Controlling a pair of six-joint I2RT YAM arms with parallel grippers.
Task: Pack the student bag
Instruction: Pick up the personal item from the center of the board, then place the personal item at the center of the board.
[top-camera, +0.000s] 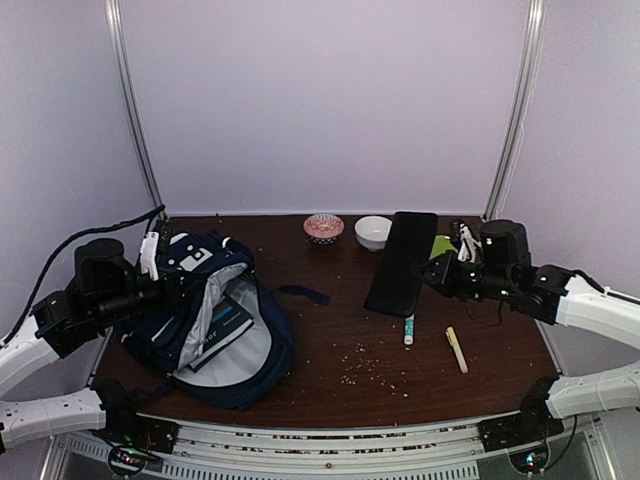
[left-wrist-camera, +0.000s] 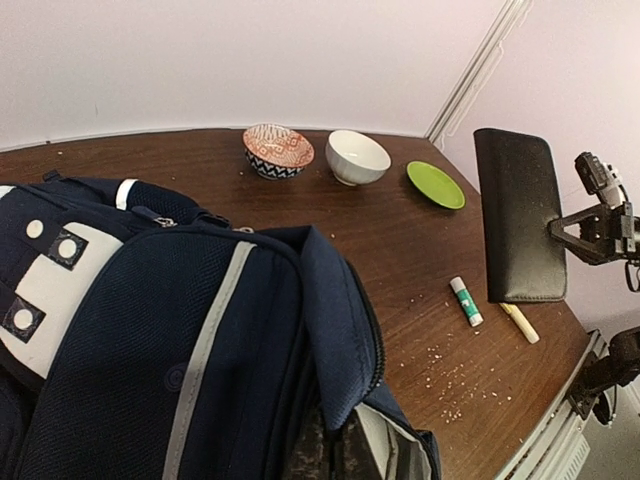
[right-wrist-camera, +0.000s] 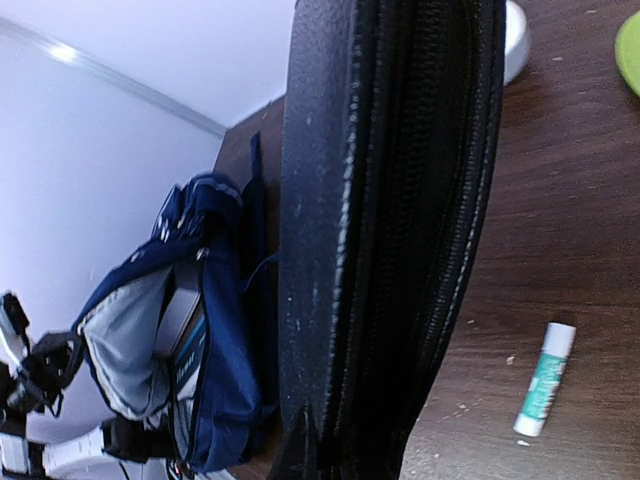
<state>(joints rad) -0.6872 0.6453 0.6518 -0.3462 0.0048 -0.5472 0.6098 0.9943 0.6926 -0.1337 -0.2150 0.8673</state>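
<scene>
The student bag (top-camera: 215, 320) is navy with white patches and lies open at the left, grey lining showing and a book (top-camera: 222, 326) inside. My left gripper (top-camera: 165, 272) is shut on the bag's upper rim and holds the opening up. In the left wrist view the bag's fabric (left-wrist-camera: 150, 330) covers my fingers. My right gripper (top-camera: 437, 270) is shut on the edge of a flat black case (top-camera: 400, 262) and holds it tilted above the table right of centre. The case (right-wrist-camera: 380, 230) fills the right wrist view, with the bag (right-wrist-camera: 215, 330) beyond it.
A red patterned bowl (top-camera: 323, 228), a white bowl (top-camera: 373, 232) and a green plate (top-camera: 442, 245) stand at the back. A glue stick (top-camera: 408, 329) and a yellow stick (top-camera: 456, 350) lie under the case. Crumbs (top-camera: 370, 365) are scattered at the front centre.
</scene>
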